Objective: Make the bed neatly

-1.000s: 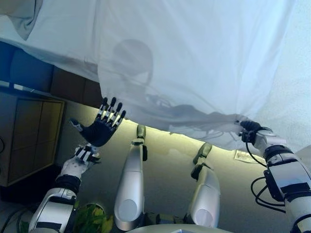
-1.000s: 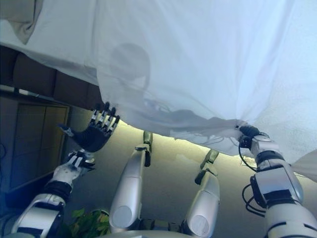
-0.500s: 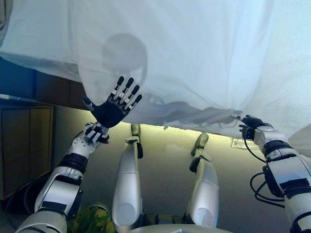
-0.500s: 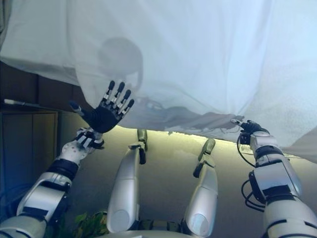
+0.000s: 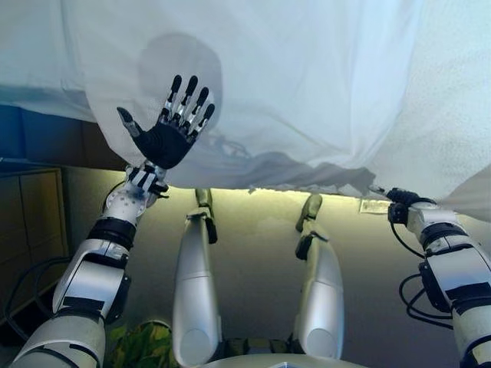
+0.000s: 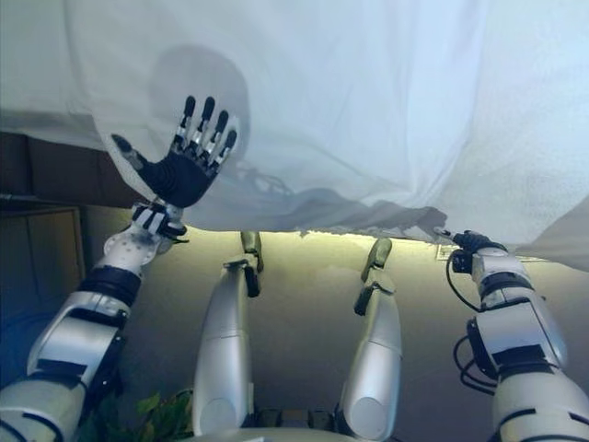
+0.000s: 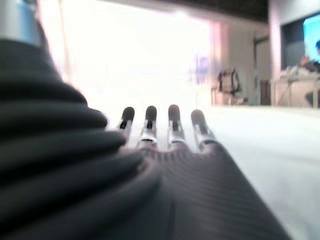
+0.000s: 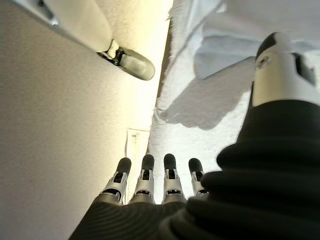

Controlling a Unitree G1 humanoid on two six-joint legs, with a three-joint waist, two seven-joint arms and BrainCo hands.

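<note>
A white sheet (image 5: 307, 84) covers the bed and hangs over its near edge, with a rumpled fold along the lower hem (image 5: 307, 172). My left hand (image 5: 165, 142) is raised, open, fingers spread and straight, in front of the hanging sheet on the left. In the left wrist view its fingers (image 7: 172, 125) point out over the white bed top (image 7: 260, 150). My right hand (image 5: 404, 207) is low on the right, just over the sheet's hem. In the right wrist view its fingers (image 8: 145, 185) are straight, with the sheet (image 8: 210, 100) beyond them and nothing in its grasp.
The bed's dark frame (image 5: 46, 138) shows under the sheet at left. A wooden cabinet (image 5: 27, 222) stands on the floor at lower left. A green plant (image 5: 142, 345) is at the bottom. A white label (image 5: 374, 205) lies on the floor by my right hand.
My left hand has moved forward and a little down, in front of the sheet. My right hand has come away from the hem it was at. The view has shifted too.
</note>
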